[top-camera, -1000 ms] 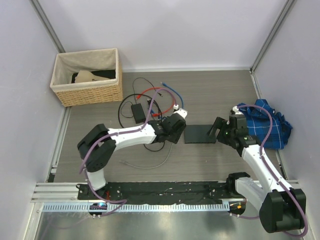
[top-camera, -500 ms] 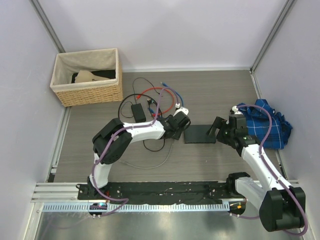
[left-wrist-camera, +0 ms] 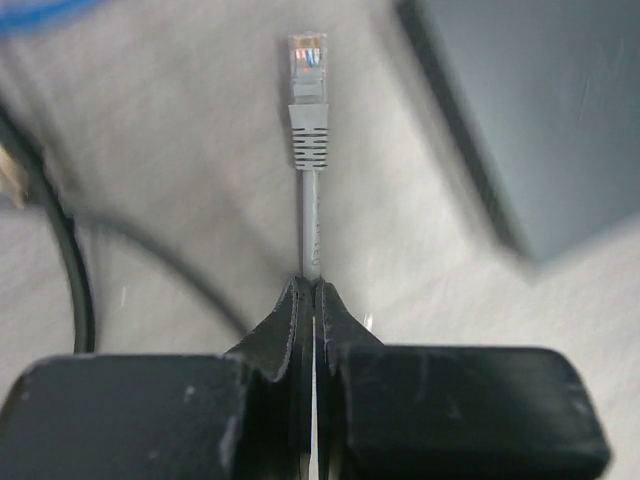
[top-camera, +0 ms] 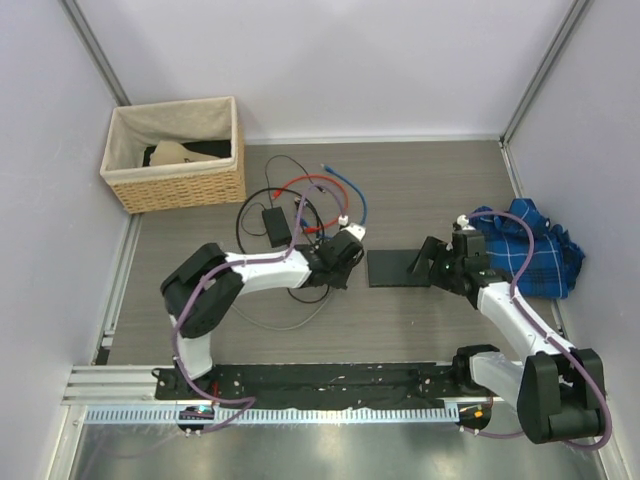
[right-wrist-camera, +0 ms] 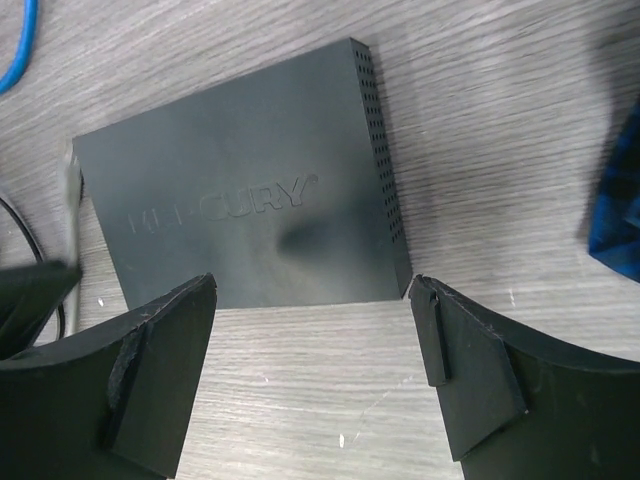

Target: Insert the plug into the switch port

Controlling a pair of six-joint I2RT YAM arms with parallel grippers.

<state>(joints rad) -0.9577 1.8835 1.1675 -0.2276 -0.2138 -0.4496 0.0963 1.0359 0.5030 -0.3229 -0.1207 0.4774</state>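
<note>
The switch (top-camera: 400,268) is a flat dark box lying on the table between the two arms. In the left wrist view my left gripper (left-wrist-camera: 310,285) is shut on a thin grey cable (left-wrist-camera: 311,220). The cable's plug (left-wrist-camera: 307,60), clear-tipped with a grey boot, sticks out straight ahead of the fingers. The switch (left-wrist-camera: 540,110) lies ahead and to the right of the plug, apart from it. My right gripper (right-wrist-camera: 312,290) stands open just short of the switch's (right-wrist-camera: 240,200) near edge, with nothing between its fingers. From above, the left gripper (top-camera: 345,242) is left of the switch and the right gripper (top-camera: 425,262) is at its right end.
A black power brick (top-camera: 276,224) with black cords, a red cable (top-camera: 305,182) and a blue cable (top-camera: 345,190) lie behind the left gripper. A wicker basket (top-camera: 175,150) stands at the back left. A blue checked cloth (top-camera: 535,245) lies right of the right arm.
My left gripper has shut on the grey cable and drawn back a little to the left of the switch. The right gripper has stayed open and barely shifted.
</note>
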